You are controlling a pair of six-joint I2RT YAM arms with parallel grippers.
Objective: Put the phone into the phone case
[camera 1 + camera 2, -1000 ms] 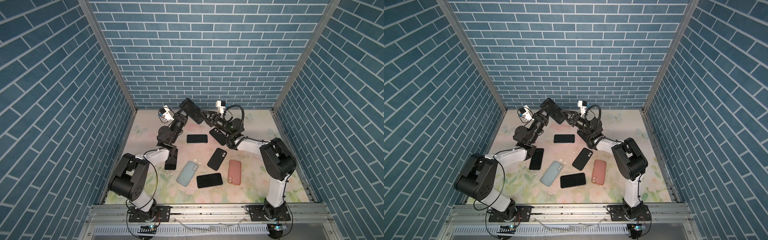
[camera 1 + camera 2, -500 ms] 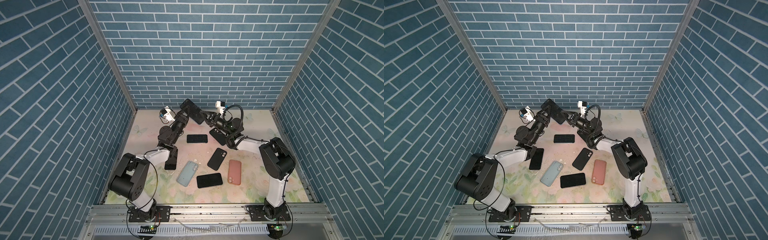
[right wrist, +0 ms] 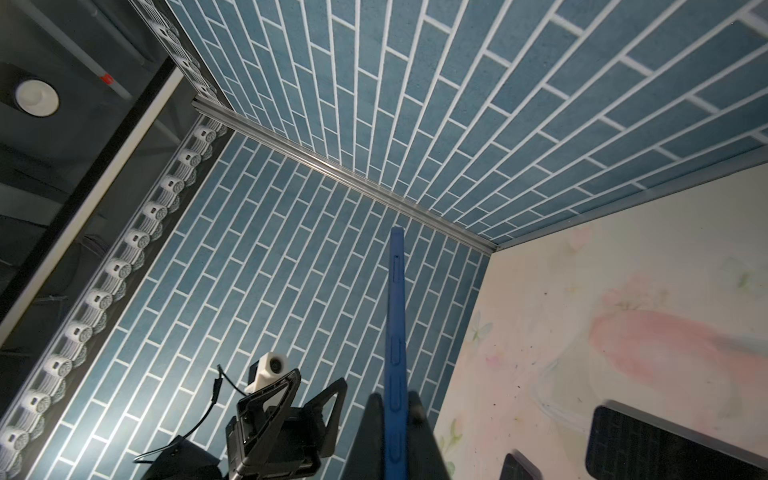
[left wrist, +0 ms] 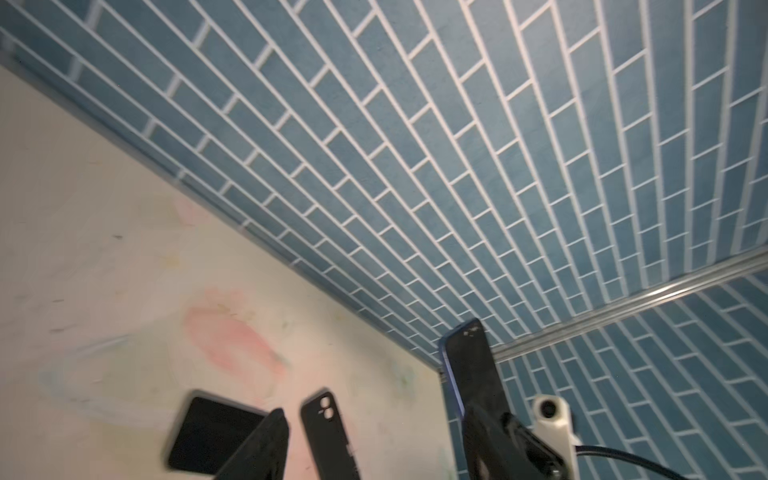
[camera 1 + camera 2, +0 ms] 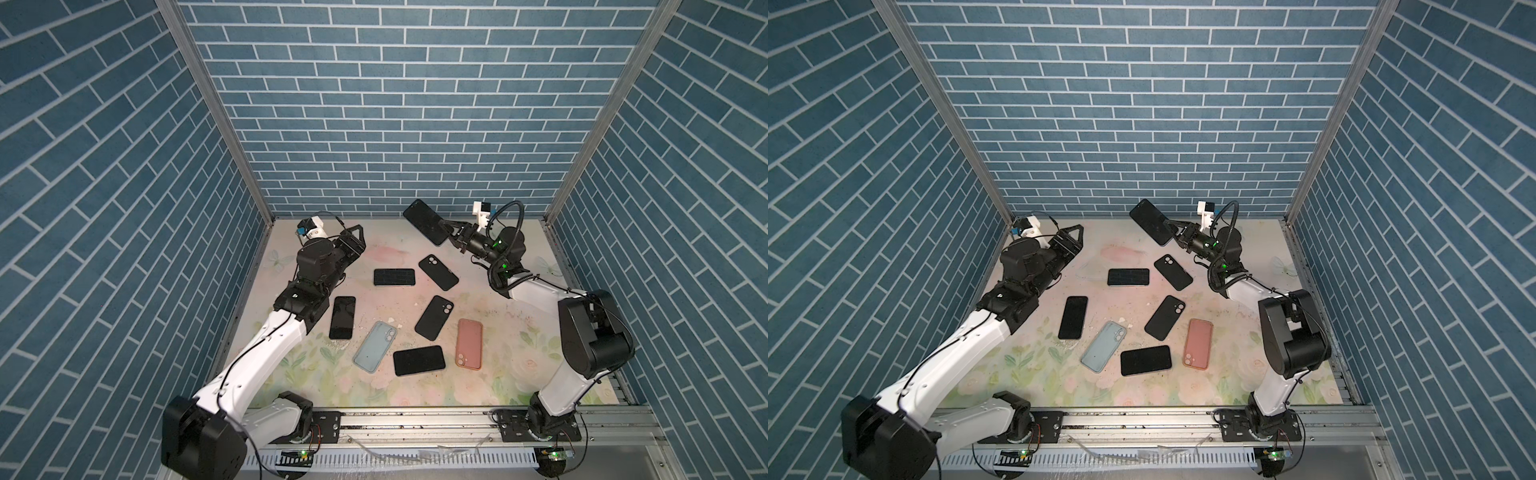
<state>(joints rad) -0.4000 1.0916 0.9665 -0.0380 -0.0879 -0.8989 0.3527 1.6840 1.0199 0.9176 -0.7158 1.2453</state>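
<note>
Your table (image 5: 519,374) wears a matte mat printed with pale pink and green flowers. Blue brick-pattern walls (image 5: 374,104) box it on three sides, and a ribbed metal rail (image 5: 415,419) runs along 6 o'clock. At 12 o'clock the right gripper (image 5: 446,230) pinches the phone (image 5: 424,220), a glossy black slab with a blue rim, tilted above the mat. At 10 o'clock the left gripper (image 5: 355,237) stands spread and empty. Two black cases (image 5: 434,317), a pale blue case (image 5: 375,339) and a pink case (image 5: 469,343), all round-cornered, lie flat mid-mat.
</note>
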